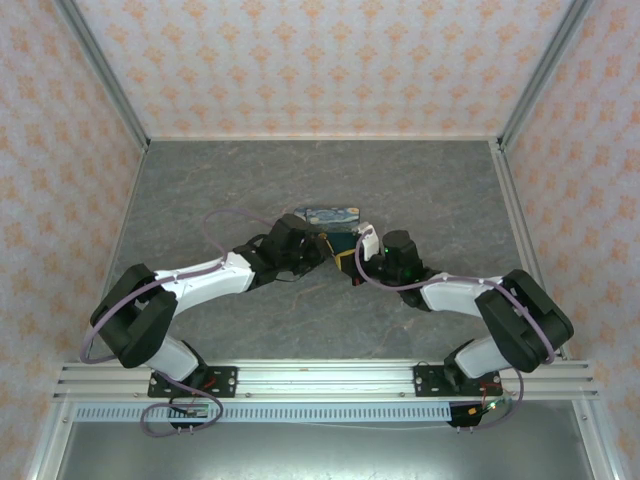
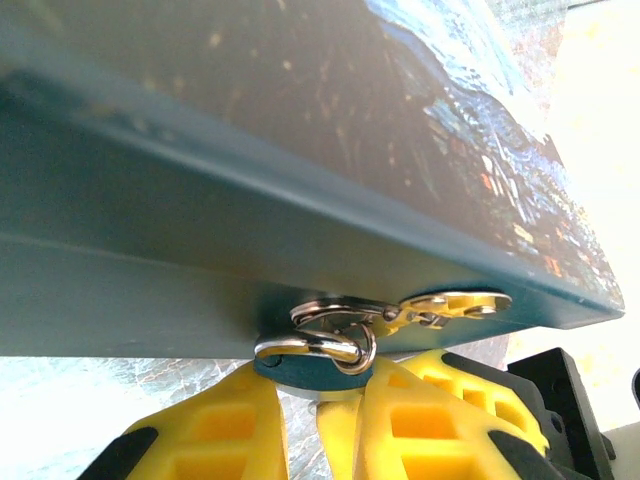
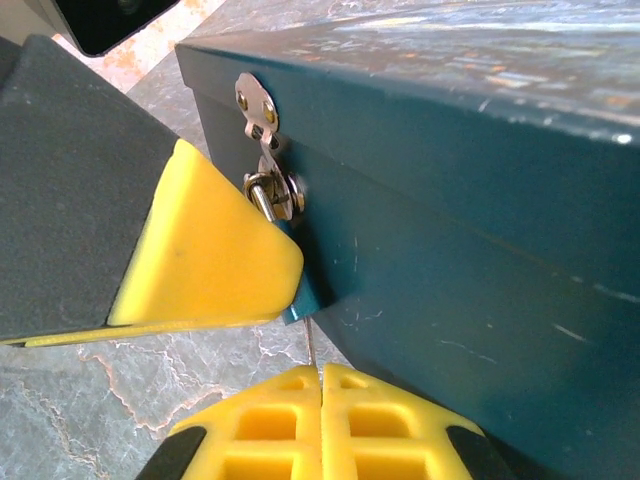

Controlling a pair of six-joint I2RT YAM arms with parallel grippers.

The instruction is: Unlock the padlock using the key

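Desk (image 1: 200,190) before me: grey, marbled surface. One blue printed box (image 1: 328,214) sits on it, near centre.

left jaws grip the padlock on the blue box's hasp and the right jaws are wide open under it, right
No: the right jaws are shut, pinching the thin blade of the key under the padlock, as the right wrist view shows. The rest holds.

the padlock (image 2: 305,372), a small dark teal body with a silver shackle threaded through the hasp (image 2: 450,303) on the box (image 3: 480,250) front wall, sits pinched in the left gripper (image 2: 315,395). the key (image 3: 312,345) shows as a thin pale blade, upright in the right gripper (image 3: 322,378), its tip at the lock's underside.
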